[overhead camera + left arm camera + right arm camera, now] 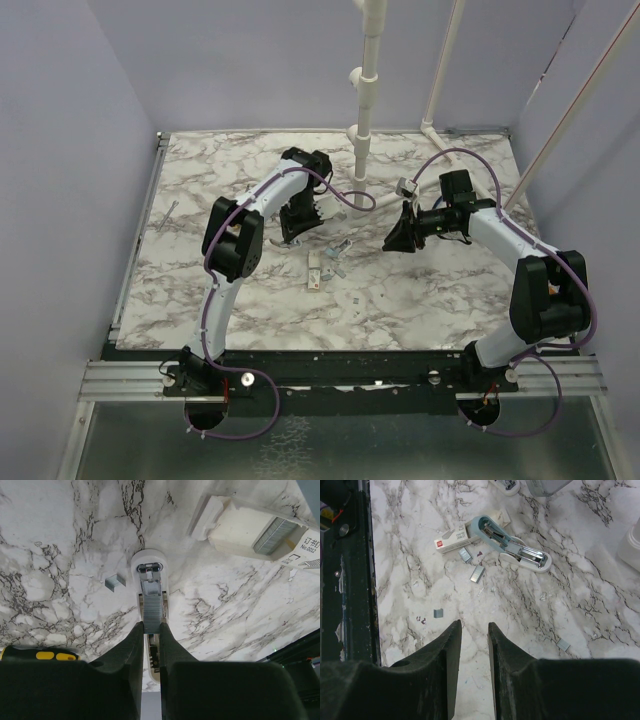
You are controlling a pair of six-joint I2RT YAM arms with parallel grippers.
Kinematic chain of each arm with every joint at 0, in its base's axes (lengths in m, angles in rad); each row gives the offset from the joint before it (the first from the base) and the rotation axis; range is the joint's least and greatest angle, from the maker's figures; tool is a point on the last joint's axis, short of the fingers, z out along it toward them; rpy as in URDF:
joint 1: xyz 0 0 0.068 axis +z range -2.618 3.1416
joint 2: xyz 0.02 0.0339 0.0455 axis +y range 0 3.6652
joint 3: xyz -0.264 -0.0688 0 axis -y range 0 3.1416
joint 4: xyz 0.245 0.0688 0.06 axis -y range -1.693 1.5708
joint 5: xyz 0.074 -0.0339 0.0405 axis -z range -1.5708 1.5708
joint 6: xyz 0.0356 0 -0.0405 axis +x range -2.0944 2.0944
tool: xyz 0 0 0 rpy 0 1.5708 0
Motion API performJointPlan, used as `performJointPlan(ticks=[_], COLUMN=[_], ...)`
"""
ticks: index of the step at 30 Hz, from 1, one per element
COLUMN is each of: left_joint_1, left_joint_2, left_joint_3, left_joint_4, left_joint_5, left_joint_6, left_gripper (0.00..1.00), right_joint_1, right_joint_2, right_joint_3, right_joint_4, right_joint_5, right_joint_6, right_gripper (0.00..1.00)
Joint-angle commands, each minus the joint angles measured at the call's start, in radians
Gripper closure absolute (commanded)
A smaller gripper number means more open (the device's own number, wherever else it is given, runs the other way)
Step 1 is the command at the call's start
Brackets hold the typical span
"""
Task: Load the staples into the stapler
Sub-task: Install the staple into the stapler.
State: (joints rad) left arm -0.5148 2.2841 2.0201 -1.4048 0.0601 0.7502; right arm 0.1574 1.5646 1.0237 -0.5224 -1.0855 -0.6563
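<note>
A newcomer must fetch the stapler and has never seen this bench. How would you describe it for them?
Near the middle of the grey-veined white marble table, in front of the white plastic pipe, lies a white oblong cardboard box with a red label. Beside it is the small white stapler, hinged open; only it has a light teal arm.

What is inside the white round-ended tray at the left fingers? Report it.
A silvery staple strip lies in the white tray's metal channel, its near end pinched between the left fingers. Bare channel shows beyond it. The tray's near part shows between the fingers.
</note>
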Motion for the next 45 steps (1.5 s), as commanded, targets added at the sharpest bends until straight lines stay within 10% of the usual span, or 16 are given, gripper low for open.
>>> performJointPlan(ticks=[1, 45], left_joint_1=[-0.006, -0.015], left_joint_2=[0.020, 0.033], left_joint_3=[-0.004, -0.004], left_joint_4=[-0.019, -0.016], left_joint_5=[0.004, -0.013], left_joint_6=[0.020, 0.023], left_gripper=[1.00, 1.00], right_joint_1=[0.001, 0.001], right_joint_2=[0.016, 0.017], right_joint_3=[0.022, 0.025], right_joint_4=[-0.027, -0.029], right_joint_5=[-0.011, -0.010], right_joint_6=[-0.015, -0.014], right_gripper=[0.68, 0.68])
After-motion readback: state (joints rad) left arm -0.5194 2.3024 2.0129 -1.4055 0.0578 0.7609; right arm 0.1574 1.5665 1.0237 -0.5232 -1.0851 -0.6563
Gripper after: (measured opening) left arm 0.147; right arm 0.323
